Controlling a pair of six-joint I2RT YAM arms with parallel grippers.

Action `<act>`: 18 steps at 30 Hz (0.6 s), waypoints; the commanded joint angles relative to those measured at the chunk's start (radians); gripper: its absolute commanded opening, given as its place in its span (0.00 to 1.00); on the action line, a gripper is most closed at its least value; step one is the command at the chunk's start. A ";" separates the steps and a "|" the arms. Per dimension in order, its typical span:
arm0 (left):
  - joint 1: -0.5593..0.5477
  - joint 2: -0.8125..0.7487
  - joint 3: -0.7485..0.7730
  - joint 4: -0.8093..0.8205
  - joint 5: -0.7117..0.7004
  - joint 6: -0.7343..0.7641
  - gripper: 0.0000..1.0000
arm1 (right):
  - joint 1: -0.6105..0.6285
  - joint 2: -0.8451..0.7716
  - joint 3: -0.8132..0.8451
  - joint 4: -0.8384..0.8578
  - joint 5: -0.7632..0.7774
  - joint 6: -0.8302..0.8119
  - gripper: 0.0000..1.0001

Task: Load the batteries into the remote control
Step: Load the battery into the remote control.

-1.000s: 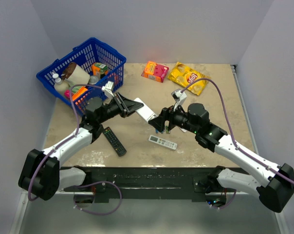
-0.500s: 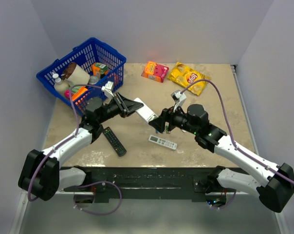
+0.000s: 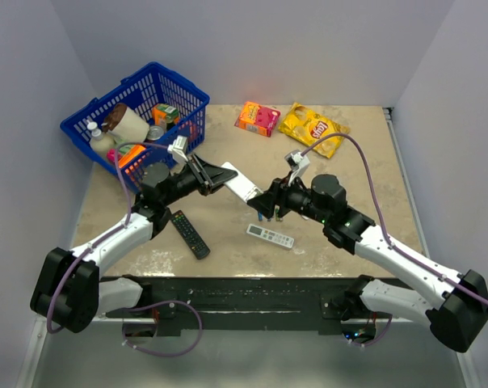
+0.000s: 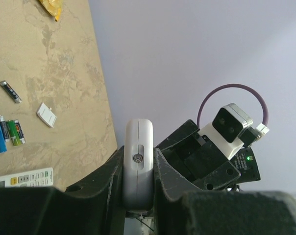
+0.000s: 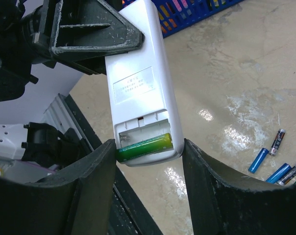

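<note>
My left gripper (image 3: 214, 178) is shut on the remote control (image 3: 239, 186), a short white one, and holds it above the table with its plain back toward the right wrist camera. Its battery bay is uncovered, and a green battery (image 5: 144, 147) lies slanted in it with one end past the remote's edge. My right gripper (image 5: 148, 152) brackets that end of the remote control (image 5: 138, 83): one finger meets the battery's end, the other the remote's side. Several loose batteries (image 5: 273, 164), blue and dark, lie on the table, as does a small white cover (image 4: 46, 114).
A blue basket (image 3: 187, 93) of groceries stands at the back left. An orange box (image 3: 258, 118) and a yellow snack bag (image 3: 312, 129) lie at the back. A black remote (image 3: 189, 234) and a slim white remote (image 3: 270, 235) lie near the front.
My right gripper's jaws have narrowed around the remote's lower end and the green battery. Both arms have barely shifted, and the left grip is unchanged.
</note>
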 commanded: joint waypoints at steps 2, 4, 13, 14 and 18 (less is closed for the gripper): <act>0.006 -0.049 0.003 0.101 0.053 -0.060 0.00 | -0.029 -0.008 -0.024 0.051 0.020 0.027 0.50; 0.006 -0.057 0.005 0.101 0.054 -0.066 0.00 | -0.040 -0.010 -0.036 0.058 0.006 0.036 0.47; 0.006 -0.083 0.007 0.145 0.059 -0.121 0.00 | -0.082 -0.007 -0.070 0.093 -0.027 0.062 0.34; 0.006 -0.088 0.007 0.144 0.051 -0.123 0.00 | -0.083 -0.002 -0.072 0.101 -0.034 0.068 0.34; 0.006 -0.105 0.011 0.147 0.036 -0.126 0.00 | -0.082 0.012 -0.076 0.120 -0.052 0.079 0.31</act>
